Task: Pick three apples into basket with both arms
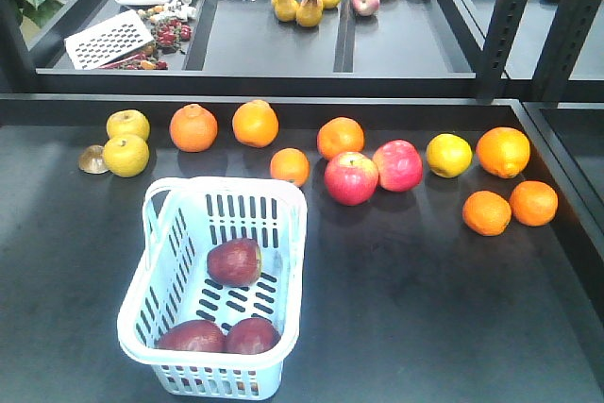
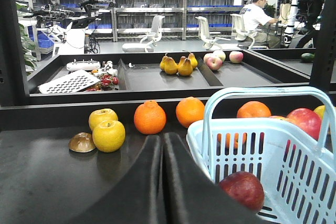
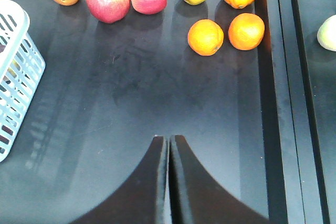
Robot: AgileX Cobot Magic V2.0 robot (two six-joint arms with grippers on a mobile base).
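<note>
On the left of the dark bench (image 1: 425, 309), two yellow apples (image 1: 126, 142) lie above the light blue basket (image 1: 151, 327). The left end effector (image 2: 162, 145) hangs just beside the basket with its fingers pressed together, holding nothing. All three dark red apples (image 1: 234, 261) sit inside the basket, two touching at its near end, one farther back. Further right, oranges (image 1: 340, 137) and two brighter pinkish-red apples (image 1: 373, 172) rest on the bench. The right end effector (image 3: 168, 145) hovers over bare bench, fingers closed together and empty.
</note>
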